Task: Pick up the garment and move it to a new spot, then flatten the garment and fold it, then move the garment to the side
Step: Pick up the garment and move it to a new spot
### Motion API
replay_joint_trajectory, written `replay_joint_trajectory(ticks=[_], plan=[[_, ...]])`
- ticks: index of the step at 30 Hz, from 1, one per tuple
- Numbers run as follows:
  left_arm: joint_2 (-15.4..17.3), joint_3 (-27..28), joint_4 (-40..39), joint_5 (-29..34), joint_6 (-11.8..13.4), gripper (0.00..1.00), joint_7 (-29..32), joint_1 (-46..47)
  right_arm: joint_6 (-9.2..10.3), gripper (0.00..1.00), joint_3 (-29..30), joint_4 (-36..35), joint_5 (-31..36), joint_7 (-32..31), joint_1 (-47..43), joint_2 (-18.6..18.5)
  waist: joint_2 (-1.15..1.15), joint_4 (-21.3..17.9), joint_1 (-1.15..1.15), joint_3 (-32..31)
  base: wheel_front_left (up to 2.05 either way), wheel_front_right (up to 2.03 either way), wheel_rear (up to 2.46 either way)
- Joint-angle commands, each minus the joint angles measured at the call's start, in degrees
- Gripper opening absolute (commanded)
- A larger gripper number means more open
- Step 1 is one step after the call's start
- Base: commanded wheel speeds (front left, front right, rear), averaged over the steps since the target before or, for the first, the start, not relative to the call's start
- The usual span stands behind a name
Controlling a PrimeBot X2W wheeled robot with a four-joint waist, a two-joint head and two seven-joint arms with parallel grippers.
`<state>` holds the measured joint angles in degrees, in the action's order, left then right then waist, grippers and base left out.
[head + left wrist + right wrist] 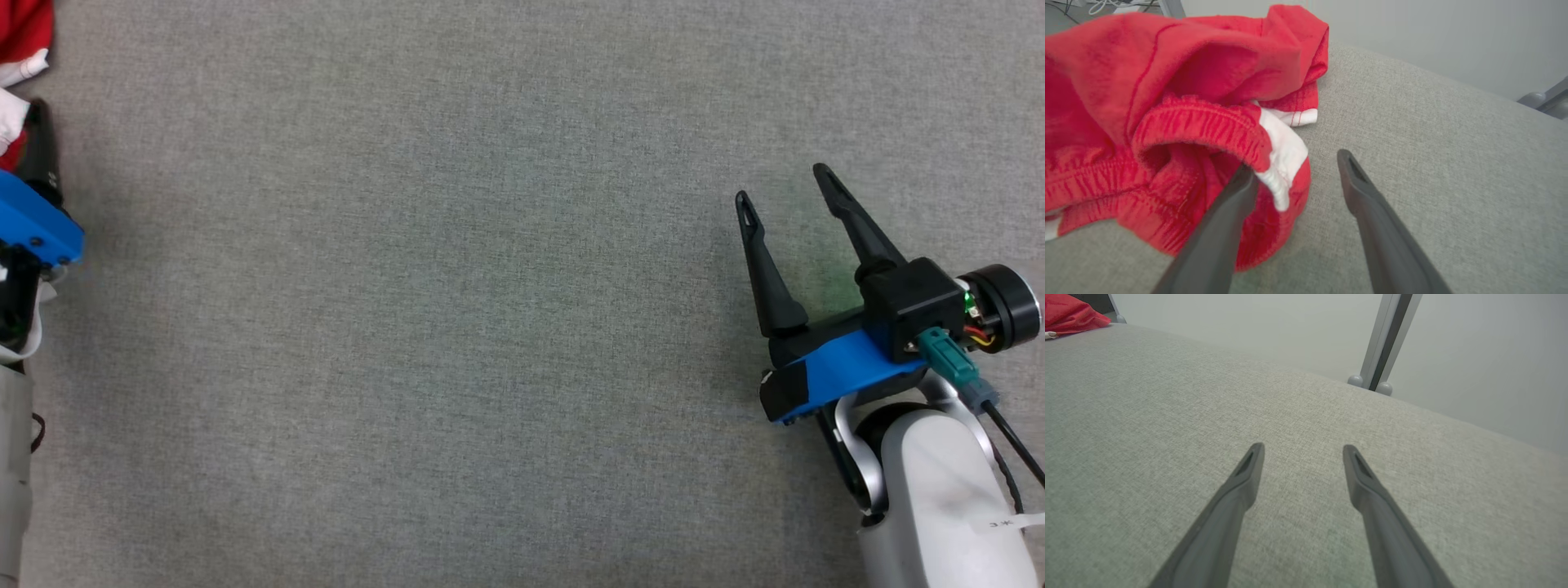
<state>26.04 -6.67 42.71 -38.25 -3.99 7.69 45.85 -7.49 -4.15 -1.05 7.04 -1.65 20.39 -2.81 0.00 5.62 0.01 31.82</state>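
Note:
The garment [1167,102] is a crumpled red piece with an elastic waistband and white trim, bunched on the grey cloth surface; a corner of it shows at the head view's top left [24,33] and far off in the right wrist view [1069,316]. My left gripper [1296,163] is open at the garment's edge: its left finger [1224,228] is tucked under the waistband fold and white trim, its right finger [1372,212] rests over bare cloth. In the head view its blue mount [37,220] sits at the left edge. My right gripper [784,184] hovers open and empty at the right.
The grey fabric table [457,327] stretches wide between the two arms. A metal frame post [1384,343] stands beyond the table's far edge, and cables [1114,5] lie on the floor behind the garment.

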Motion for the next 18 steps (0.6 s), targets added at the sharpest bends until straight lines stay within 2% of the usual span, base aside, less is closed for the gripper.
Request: replay_joint_trajectory(ticks=[1, 3, 11, 18], plan=[[0.2, 0.0, 0.7, 0.3, -0.1, 0.56, -1.3, 1.4, 0.0, 1.0, 0.2, -0.3, 0.2, 0.4, 0.6, -0.2, 0.0, -0.2, -0.01, 0.0, 0.0, 0.0, 0.0], [0.4, 0.0, 2.0, 0.8, 0.0, 0.0, -3.2, 2.4, 0.0, 1.0, 0.4, -0.1, -0.2, 0.7, 0.3, -0.2, 0.0, -0.4, -0.01, -0.1, 0.0, 0.0, 0.0], [2.0, -1.8, 5.3, 2.9, -1.4, 0.0, -7.5, 4.6, 0.0, 1.0, 0.9, 2.2, -2.2, 2.2, -0.9, -0.1, 0.0, -1.2, -0.01, -3.2, 0.0, 0.0, 0.0], [5.9, -5.3, 2.9, 5.6, -2.8, 0.0, -7.2, 6.5, 0.0, 1.0, 1.4, 6.4, -5.5, 4.8, -2.4, -0.1, 0.0, -3.3, -0.01, -10.2, 0.0, 0.0, 0.0]])
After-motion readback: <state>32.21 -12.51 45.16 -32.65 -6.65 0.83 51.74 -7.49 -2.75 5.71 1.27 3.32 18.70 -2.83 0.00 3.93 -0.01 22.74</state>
